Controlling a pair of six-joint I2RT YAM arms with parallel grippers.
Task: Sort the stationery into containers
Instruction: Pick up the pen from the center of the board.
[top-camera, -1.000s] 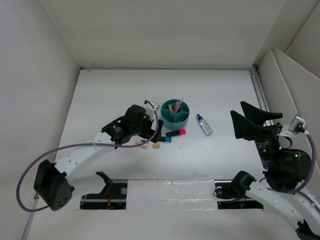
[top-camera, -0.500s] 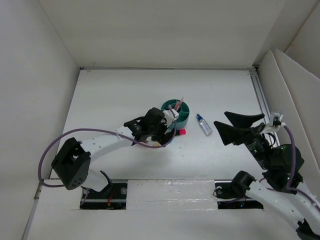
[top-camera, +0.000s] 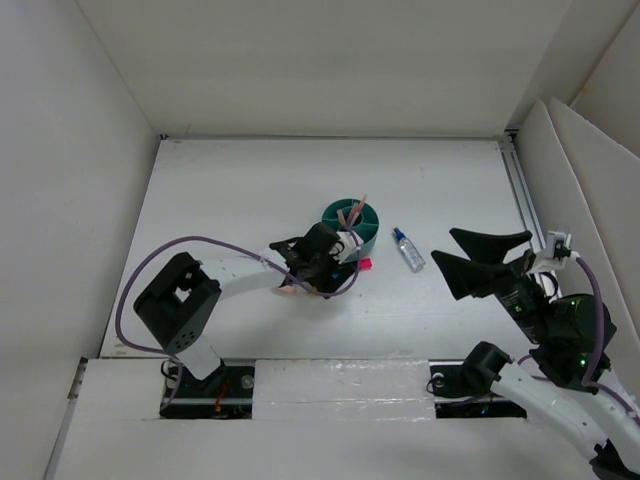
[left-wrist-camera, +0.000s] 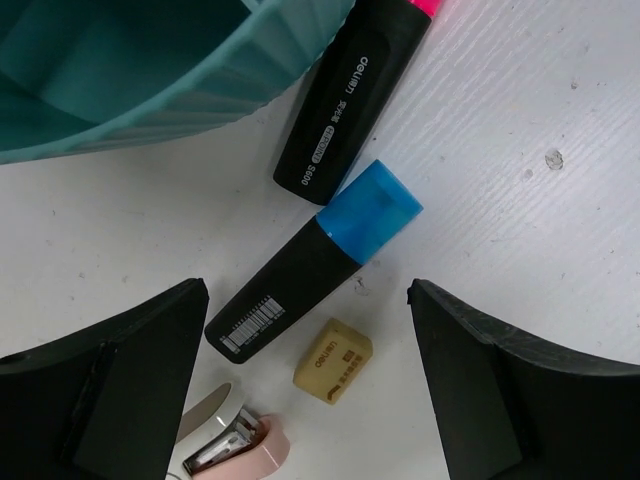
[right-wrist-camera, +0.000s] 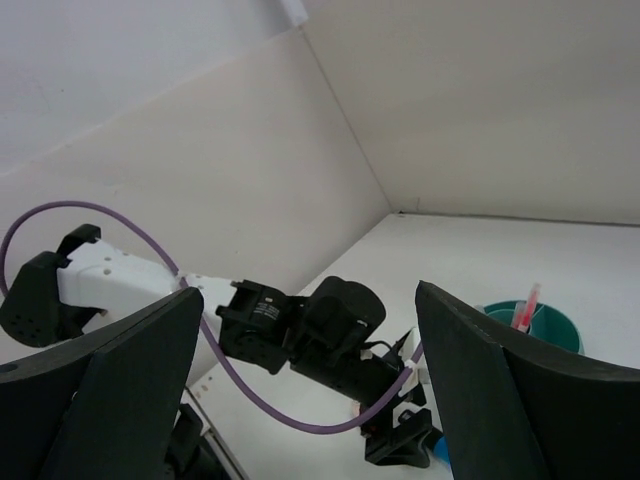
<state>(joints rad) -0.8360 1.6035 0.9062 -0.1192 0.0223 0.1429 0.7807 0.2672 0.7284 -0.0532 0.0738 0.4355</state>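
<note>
In the left wrist view my left gripper (left-wrist-camera: 308, 290) stands open and low over the table. Between its fingers lie a black marker with a blue cap (left-wrist-camera: 310, 262) and a tiny tan block (left-wrist-camera: 333, 362); neither finger touches them. A second black marker with a pink end (left-wrist-camera: 352, 92) lies against the wall of the teal organizer (left-wrist-camera: 200, 90). A pale pink item with a metal clip (left-wrist-camera: 235, 450) lies at the bottom edge. From above, the left gripper (top-camera: 325, 275) sits just in front of the organizer (top-camera: 360, 240), which holds thin pink pens (top-camera: 355, 210). My right gripper (top-camera: 445, 248) hangs open in the air, empty.
A small clear bottle (top-camera: 408, 250) lies on the table right of the organizer, between it and the right gripper. White walls enclose the table on three sides. The left arm's purple cable (top-camera: 200, 243) loops over the table on the left.
The left arm has swung right and reached in front of the organizer, covering the markers from above. The right gripper has dropped lower and shifted left, still open.
</note>
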